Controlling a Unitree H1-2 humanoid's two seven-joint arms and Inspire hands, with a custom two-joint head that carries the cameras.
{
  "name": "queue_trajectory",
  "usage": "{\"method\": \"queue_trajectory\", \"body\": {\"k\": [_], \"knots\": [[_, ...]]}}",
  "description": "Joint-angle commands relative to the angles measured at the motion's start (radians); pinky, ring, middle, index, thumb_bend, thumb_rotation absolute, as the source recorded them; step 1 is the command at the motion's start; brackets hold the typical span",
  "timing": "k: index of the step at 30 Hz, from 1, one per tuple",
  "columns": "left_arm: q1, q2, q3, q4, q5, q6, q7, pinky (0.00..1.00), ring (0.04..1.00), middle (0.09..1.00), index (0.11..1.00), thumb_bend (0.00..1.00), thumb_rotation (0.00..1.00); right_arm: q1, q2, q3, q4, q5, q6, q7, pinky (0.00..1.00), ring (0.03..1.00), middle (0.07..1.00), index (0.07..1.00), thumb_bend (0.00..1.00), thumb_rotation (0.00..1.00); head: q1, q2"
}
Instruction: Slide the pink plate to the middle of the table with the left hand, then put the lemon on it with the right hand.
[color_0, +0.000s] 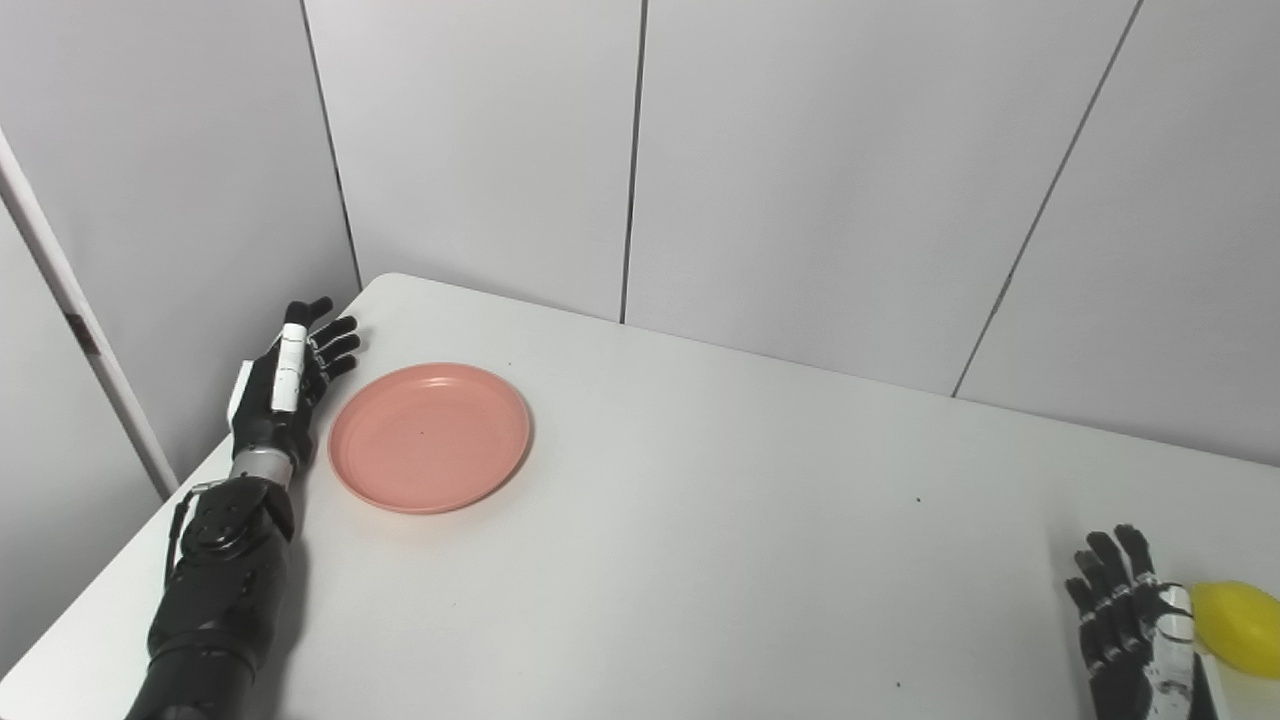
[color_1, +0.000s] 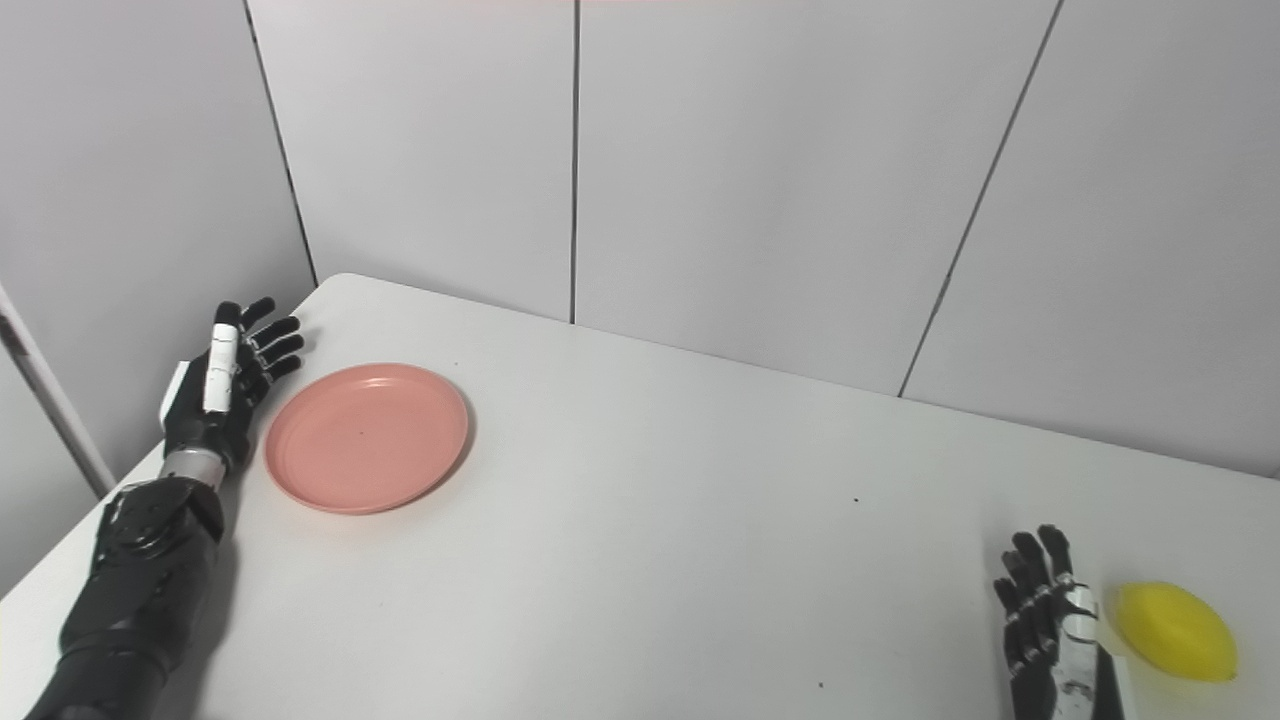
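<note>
Because the pink plate (color_0: 429, 437) sits far left, your left hand (color_0: 290, 385) stands just beside its left rim, fingers apart, ready to push; your right hand (color_1: 1050, 625) waits open-fingered beside the lemon (color_1: 1177, 631).

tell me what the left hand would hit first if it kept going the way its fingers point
Probably nothing on the table: the left hand points past the pink plate, toward the far corner and wall panels, though depth is unclear.
</note>
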Motion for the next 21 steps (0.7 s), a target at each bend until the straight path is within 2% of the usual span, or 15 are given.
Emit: {"method": "queue_trajectory", "body": {"k": [1, 14, 21], "knots": [[0.004, -0.003, -0.004, -0.015, -0.009, 0.024, -0.011, 0.82, 0.794, 0.786, 0.838, 0.97, 0.90, 0.060, 0.033, 0.017, 0.058, 0.010, 0.012, 0.002, 1.00, 0.969, 0.946, 0.961, 0.69, 1.00, 0.000, 0.003], [0.055, -0.037, -0.030, -0.175, 0.006, 0.136, 0.017, 0.79, 0.787, 0.785, 0.823, 0.90, 0.93, 0.063, 0.036, 0.017, 0.051, 0.015, 0.013, 0.003, 1.00, 0.968, 0.948, 0.967, 0.69, 1.00, -0.003, 0.008], [0.062, -0.045, -0.032, -0.208, 0.006, 0.160, 0.014, 0.81, 0.790, 0.783, 0.827, 0.90, 0.93, 0.063, 0.036, 0.018, 0.048, 0.012, 0.016, 0.000, 1.00, 0.973, 0.950, 0.963, 0.69, 1.00, -0.004, 0.009]]}}
